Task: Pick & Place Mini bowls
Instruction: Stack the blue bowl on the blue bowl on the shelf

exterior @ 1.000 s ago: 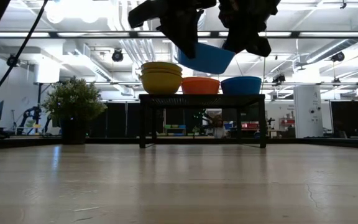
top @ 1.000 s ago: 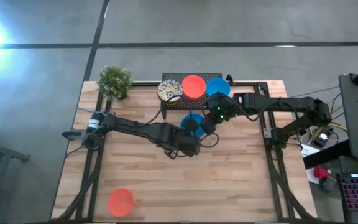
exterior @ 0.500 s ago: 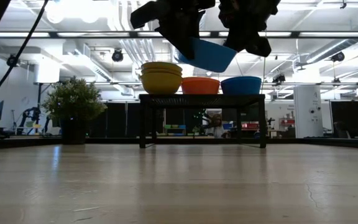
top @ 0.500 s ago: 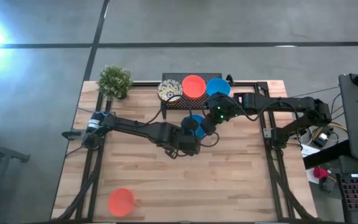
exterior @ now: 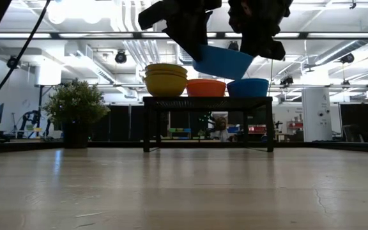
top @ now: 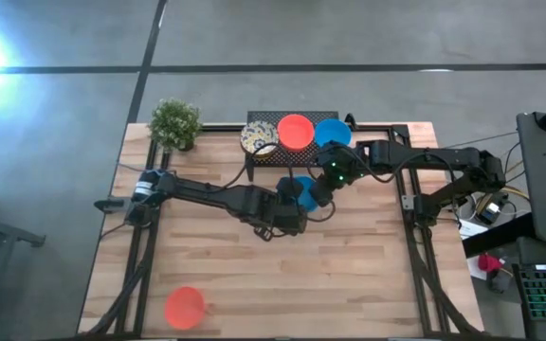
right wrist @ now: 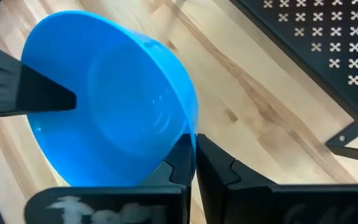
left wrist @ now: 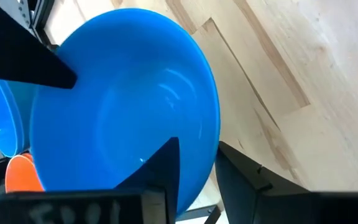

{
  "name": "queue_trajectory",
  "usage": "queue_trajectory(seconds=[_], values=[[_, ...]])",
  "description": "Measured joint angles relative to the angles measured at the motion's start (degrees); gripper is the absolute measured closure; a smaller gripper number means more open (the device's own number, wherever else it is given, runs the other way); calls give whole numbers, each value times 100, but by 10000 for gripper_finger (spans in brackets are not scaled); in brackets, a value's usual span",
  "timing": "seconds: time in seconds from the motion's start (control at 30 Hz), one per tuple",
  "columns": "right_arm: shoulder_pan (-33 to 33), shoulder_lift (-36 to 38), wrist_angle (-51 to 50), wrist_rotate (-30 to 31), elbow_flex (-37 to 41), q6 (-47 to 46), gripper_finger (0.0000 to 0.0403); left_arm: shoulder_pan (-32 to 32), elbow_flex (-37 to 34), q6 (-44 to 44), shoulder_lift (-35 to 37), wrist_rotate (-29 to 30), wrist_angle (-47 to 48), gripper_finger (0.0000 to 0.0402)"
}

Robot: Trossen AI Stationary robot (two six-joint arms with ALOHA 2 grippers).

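While both arms are reaching toward the frame's center, the right gripper (right wrist: 191, 163) is pinching the blue bowl (top: 300, 188) by its rim, holding it tilted in the air. The left gripper (left wrist: 194, 177) is straddling the opposite rim, fingers seemingly spread loose. Just above, the rack (top: 259, 121) is carrying more bowls.
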State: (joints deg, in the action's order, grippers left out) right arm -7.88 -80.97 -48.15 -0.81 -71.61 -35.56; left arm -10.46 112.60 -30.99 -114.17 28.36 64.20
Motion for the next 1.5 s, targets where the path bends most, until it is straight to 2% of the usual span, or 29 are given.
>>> queue_trajectory(seconds=[0.37,0.73,0.83,0.97,1.07,1.23,1.4,1.5], values=[[-206,82,-773,90,-71,261,395,-37,15,167,388,-20,-166,307],[-638,739,-1283,87,-694,334,395,-35,15,840,893,25,-62,307],[-968,834,-1430,97,-994,538,395,-31,15,1008,997,104,-65,307],[-1596,774,-1714,97,-1434,968,395,-31,15,1333,1072,513,-28,307],[-2139,625,-1946,97,-1710,1309,395,-31,13,1570,1154,747,-1,307],[-3079,188,-2424,51,-2019,1874,394,-28,13,1803,1332,785,29,307],[-3651,-304,-2423,-558,-2185,2362,394,-28,13,1918,1491,974,30,307],[-3774,-549,-2602,-584,-2312,2528,394,-28,13,1922,1554,1001,32,307]])
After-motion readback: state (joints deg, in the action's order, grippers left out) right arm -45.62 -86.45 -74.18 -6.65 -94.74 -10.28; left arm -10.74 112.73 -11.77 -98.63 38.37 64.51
